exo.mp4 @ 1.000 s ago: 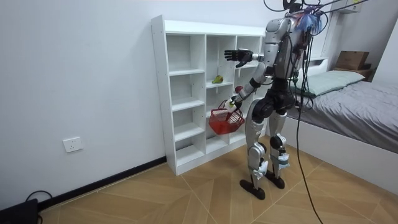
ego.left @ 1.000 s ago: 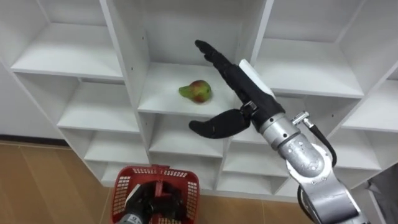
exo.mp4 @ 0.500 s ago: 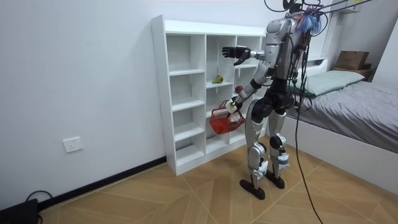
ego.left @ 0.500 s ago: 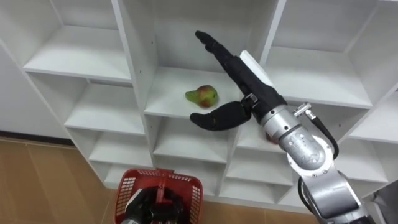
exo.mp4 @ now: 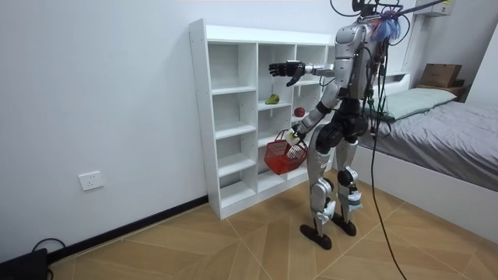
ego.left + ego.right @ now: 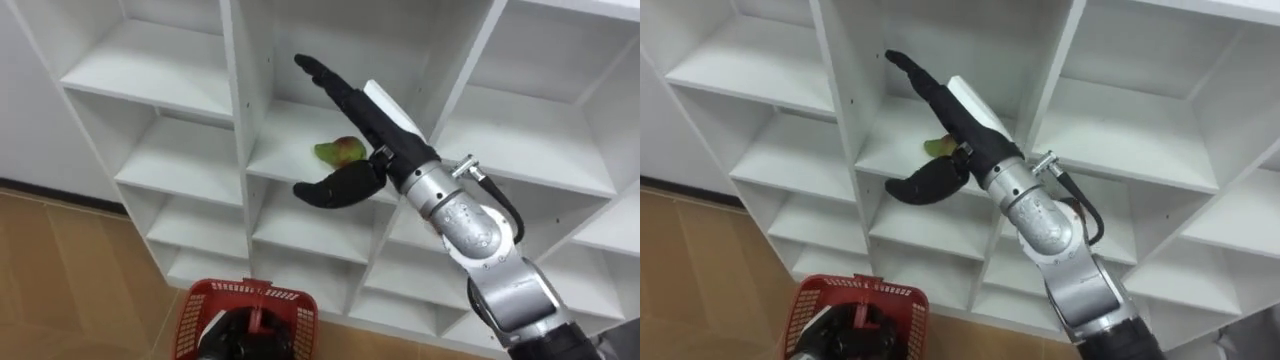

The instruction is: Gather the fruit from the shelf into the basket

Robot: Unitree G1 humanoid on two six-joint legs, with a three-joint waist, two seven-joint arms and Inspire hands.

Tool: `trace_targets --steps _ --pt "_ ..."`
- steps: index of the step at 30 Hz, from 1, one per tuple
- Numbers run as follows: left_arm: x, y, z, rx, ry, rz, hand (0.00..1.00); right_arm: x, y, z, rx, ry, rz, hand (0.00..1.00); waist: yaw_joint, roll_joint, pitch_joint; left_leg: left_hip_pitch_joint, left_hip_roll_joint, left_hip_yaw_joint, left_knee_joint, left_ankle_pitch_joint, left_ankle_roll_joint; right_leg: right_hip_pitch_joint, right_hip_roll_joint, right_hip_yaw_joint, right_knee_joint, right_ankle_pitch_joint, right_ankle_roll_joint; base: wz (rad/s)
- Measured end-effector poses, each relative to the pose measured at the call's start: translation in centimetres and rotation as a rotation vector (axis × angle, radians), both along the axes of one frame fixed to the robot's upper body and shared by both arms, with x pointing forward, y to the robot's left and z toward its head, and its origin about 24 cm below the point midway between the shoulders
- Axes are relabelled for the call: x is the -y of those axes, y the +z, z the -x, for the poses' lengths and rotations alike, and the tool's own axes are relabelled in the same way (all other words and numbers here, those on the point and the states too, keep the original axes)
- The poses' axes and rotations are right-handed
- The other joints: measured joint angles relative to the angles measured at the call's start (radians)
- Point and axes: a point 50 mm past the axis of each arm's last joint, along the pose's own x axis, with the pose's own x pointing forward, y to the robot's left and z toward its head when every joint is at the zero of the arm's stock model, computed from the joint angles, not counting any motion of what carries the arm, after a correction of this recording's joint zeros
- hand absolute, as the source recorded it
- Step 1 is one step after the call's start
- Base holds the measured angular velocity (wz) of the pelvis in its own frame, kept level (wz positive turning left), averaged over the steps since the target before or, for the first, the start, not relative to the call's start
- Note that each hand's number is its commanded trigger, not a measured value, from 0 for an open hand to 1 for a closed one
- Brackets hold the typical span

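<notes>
Nearest the camera, at the bottom edge of the eye views, the left hand [image 6: 232,342] is closed round the handle of a red wire basket [image 6: 214,294]. In the room view the basket hangs from that hand at hip height, in front of the lower shelves. What lies inside the basket cannot be made out.

Above and beyond the basket, the right arm comes in from the lower right and reaches into the closet [image 6: 168,82], a white unit of open compartments. The right hand [image 6: 350,105] is spread wide: fingers straight and pointing to the far left, thumb held well apart below them, clamped on nothing.

The fruit [image 6: 341,151], green with a red flush, lies on the shelf of the middle column, in the top compartment. In the left eye view it shows in the gap between the fingers and the thumb. Whether the hand touches it cannot be told.

In the room view the robot stands upright on the wooden floor [image 5: 233,241], close before the closet. A bed [image 5: 455,117] lies behind it, at the room view's right.
</notes>
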Motion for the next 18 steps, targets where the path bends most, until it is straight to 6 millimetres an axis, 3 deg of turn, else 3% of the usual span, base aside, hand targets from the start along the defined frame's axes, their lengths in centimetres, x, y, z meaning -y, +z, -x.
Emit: trace_targets --steps 5,10,18 --pt "0.1 -0.1 0.1 -0.01 -0.008 -0.005 1.0 0.2 -0.1 -1.0 -0.003 -0.045 0.011 0.0 0.017 -0.024 0.0043 -0.02 -0.001 -0.022 0.016 -0.001 0.0 -0.001 -0.001 -0.024 0.0 0.0 0.0 0.14" --pt "-0.1 -0.3 0.4 -0.041 -0.001 -0.013 1.0 0.1 -1.1 -1.4 -0.036 -0.07 0.035 0.0 0.029 -0.026 0.0061 -0.032 -0.001 -0.031 0.017 -0.001 0.0 -0.001 -0.002 -0.036 -0.001 0.0 0.0 0.07" --pt "-0.5 -0.2 0.2 -0.039 -0.002 -0.026 1.0 1.2 -2.7 -2.7 -0.107 -0.16 0.052 0.0 0.014 -0.037 0.011 -0.051 -0.01 -0.055 0.036 0.0 -0.001 0.001 -0.004 -0.068 -0.002 0.0 0.0 0.12"
